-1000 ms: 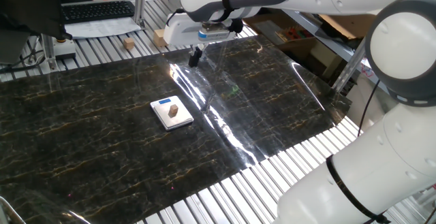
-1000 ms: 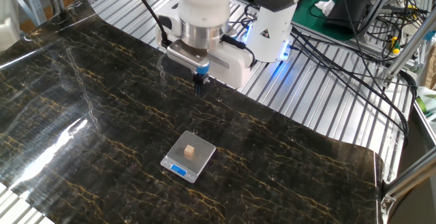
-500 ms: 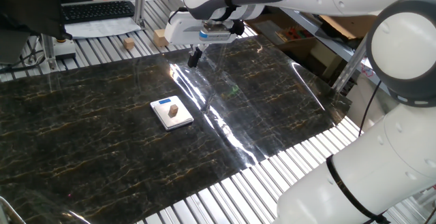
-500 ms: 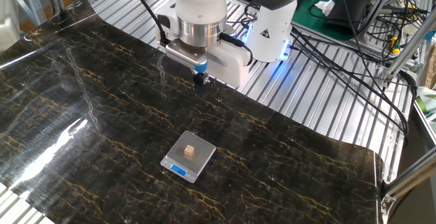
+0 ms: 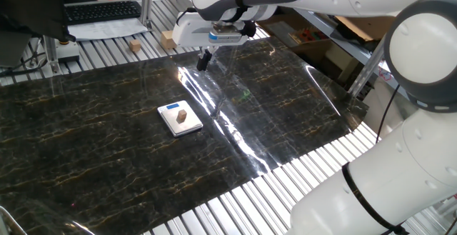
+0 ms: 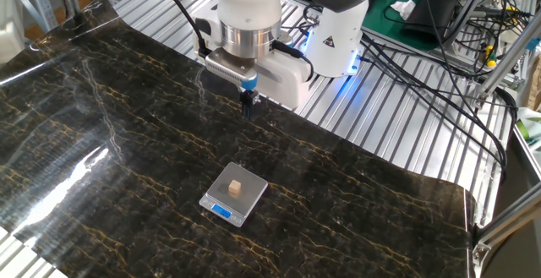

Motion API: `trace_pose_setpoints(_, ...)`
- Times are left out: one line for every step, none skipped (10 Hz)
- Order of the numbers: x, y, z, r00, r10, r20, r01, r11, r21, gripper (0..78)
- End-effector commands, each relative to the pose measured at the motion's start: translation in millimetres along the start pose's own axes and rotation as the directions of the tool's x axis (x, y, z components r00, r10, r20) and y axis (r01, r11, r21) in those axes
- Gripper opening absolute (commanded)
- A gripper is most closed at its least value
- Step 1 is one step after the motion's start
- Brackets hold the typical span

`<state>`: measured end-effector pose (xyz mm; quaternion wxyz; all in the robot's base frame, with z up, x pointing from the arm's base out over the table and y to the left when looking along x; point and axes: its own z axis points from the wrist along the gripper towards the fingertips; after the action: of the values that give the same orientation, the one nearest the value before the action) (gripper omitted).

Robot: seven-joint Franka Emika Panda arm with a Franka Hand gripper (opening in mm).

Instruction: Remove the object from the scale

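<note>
Cube [image 5: 183, 111] on scale [image 5: 187, 126], well apart from closed gripper [image 5: 203, 63].

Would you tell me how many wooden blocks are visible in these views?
3: a tiny cube on the scale, a small cube on the slatted bench beyond the dark mat, and a larger pale block beside the gripper's housing. Others may be hidden behind the arm.

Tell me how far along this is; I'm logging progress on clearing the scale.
Nothing is done yet: the cube sits on the scale. In hand: nothing; the gripper hangs empty and apart from the scale, fingers close together. Left: reach the cube, grasp it and set it off the scale.
</note>
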<state>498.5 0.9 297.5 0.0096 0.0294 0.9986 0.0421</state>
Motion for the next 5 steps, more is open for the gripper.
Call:
trace_pose_setpoints(-0.3,0.7,-1.5,1.000,0.004,0.007,-0.004,1.000,0.019,0.0)
trace_pose_setpoints(-0.3,0.8,-1.5,1.000,0.004,0.010,-0.004,0.999,0.038,0.0)
trace_pose_setpoints(-0.3,0.8,-1.5,1.000,0.006,0.010,-0.006,0.999,0.043,0.0)
trace_pose_setpoints(-0.4,0.8,-1.3,1.000,0.006,0.011,-0.007,0.999,0.049,0.0)
trace_pose_setpoints(-0.9,1.3,0.2,1.000,0.005,0.013,-0.006,0.998,0.069,0.0)
